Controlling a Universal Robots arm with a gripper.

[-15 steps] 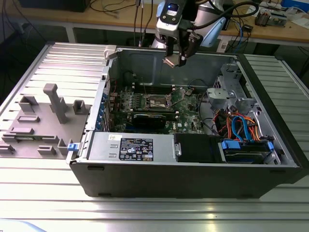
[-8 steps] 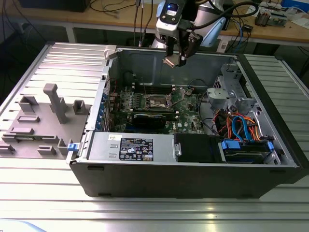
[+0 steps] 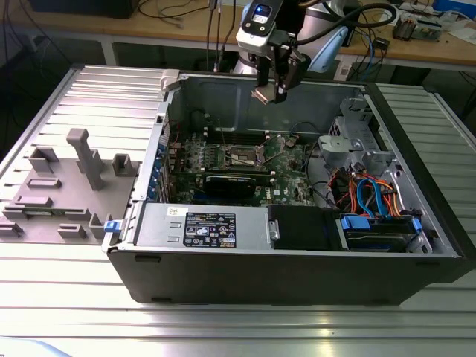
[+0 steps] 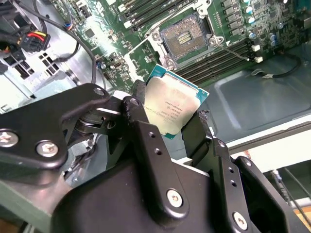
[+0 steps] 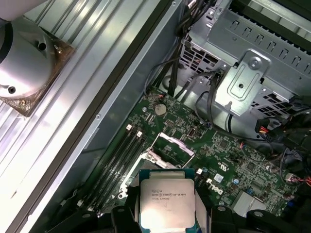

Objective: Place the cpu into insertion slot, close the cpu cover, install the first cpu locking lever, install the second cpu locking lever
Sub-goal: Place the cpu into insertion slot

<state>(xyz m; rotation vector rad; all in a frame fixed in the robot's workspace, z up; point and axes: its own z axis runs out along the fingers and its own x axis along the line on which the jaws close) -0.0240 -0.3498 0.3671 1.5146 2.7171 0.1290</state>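
The pincer [image 3: 272, 95] is gripping the cpu [image 4: 171, 99] by two opposite edges, its black fingers [image 4: 138, 121] closed only as far as the chip's width, with the silver-grey top showing in both wrist views. The chip is riding tilted between the fingertips rather than lying level. Being square, it is offering no long axis to line up, only edges to match against the socket's edges. Beyond the fingertips and well apart from them, the insertion slot [image 4: 186, 36] is sitting on the green board [image 3: 286, 160], its grid of contacts lying bare in the second wrist view, so nothing is resting in it. In the exterior view the pincer is hanging above the open computer case [image 3: 297, 268], with the slot lying below it, down inside. The cpu cover is standing up, not lying flat. Further out from the pincer, the case is also holding a long black card [image 3: 234, 184], a metal drive cage [image 3: 357, 141] and a bundle of coloured cables [image 3: 368, 195].
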